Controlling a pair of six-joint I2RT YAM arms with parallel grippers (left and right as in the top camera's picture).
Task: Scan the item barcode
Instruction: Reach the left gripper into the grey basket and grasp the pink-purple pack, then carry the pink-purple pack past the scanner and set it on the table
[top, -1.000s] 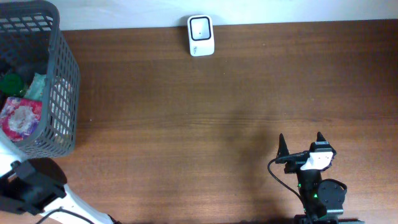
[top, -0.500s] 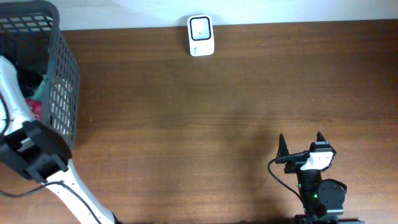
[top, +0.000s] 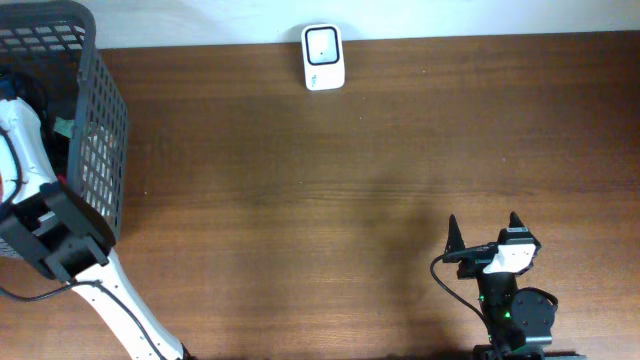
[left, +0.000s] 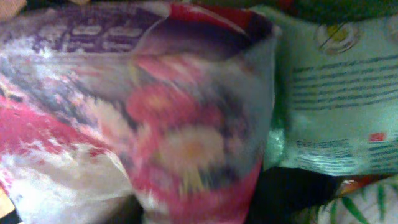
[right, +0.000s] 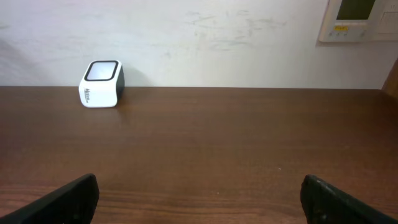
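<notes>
A red and pink flowered packet (left: 186, 124) fills the left wrist view, blurred and very close to the camera. A pale green printed packet (left: 336, 106) lies beside it on the right. Both lie inside the grey mesh basket (top: 100, 130) at the table's far left. My left arm (top: 25, 140) reaches down into that basket, and its fingers show in no view. The white barcode scanner (top: 323, 57) stands at the back edge of the table. My right gripper (top: 483, 232) rests open near the front right, with nothing between its fingers (right: 74, 199).
The brown wooden table (top: 320, 190) stretches between the basket and the right arm. A white wall runs behind the scanner (right: 101, 84), with a wall panel (right: 357, 18) at the upper right. Another leafy-patterned packet (left: 367, 205) shows in the basket.
My left arm has lowered into the basket onto the packets, now covering them from above. The right arm has not moved.
</notes>
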